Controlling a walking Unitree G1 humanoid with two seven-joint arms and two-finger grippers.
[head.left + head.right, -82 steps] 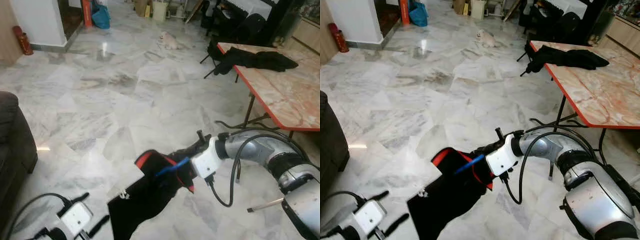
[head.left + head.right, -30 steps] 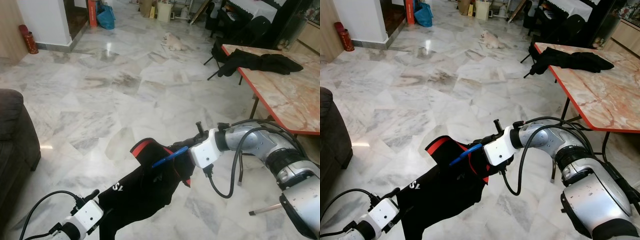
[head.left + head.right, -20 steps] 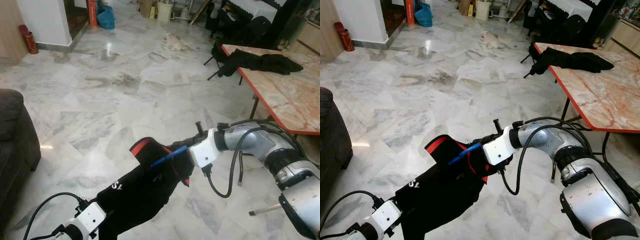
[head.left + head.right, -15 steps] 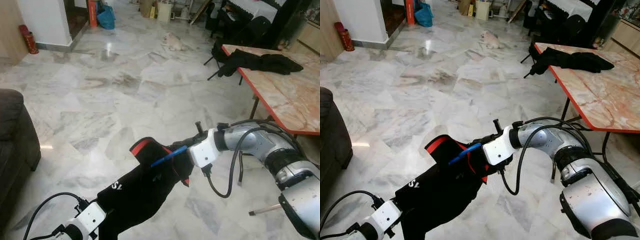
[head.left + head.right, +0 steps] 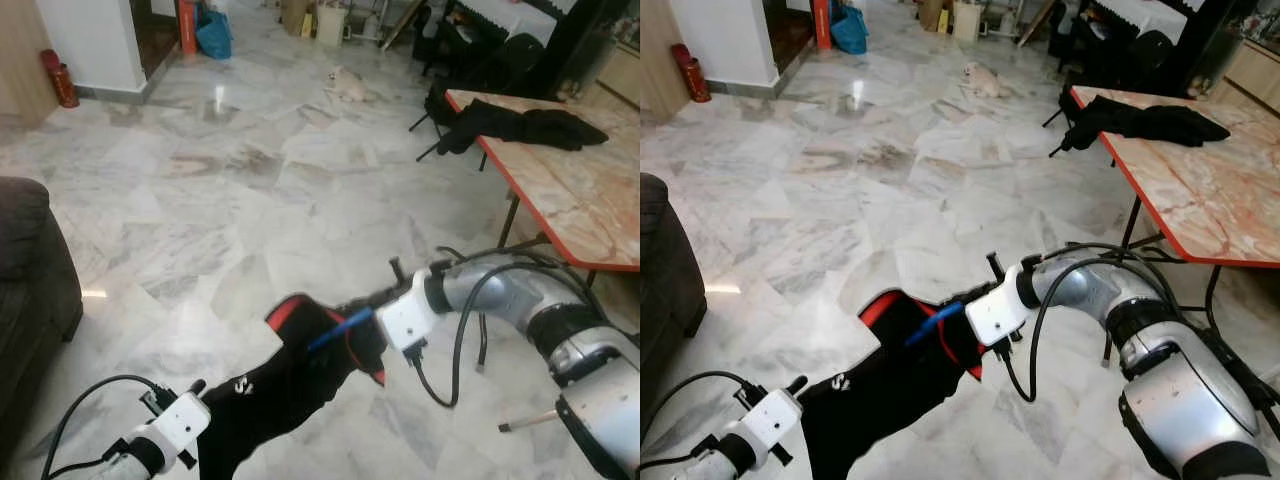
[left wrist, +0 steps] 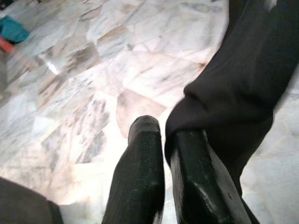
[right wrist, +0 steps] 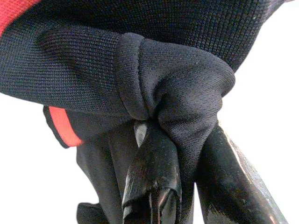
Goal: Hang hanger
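- Ahead of me the marble floor (image 5: 250, 190) lies wide and bare, giving open room right up to the far clutter.
- On my right, I see one table (image 5: 1200, 210) with a red edge; its near corner juts toward my right arm, and one dark garment pile (image 5: 1140, 118) lies at its far end.
- At my left edge sits one dark sofa (image 5: 30, 270), just beside my left arm.
- One black garment (image 5: 290, 385) with red trim hangs between my two arms, low in front of me, above the floor.
- One blue hanger (image 5: 340, 328) pokes out of the garment's collar, just beside my right wrist.
- My right end effector (image 7: 182, 186) is pinching a bunched fold of the garment.
- My left end effector (image 6: 163, 158) has its fingers nearly pressed together, with the garment lying against only the right one.
- One small pale animal (image 5: 345, 82) lies far off on the floor.
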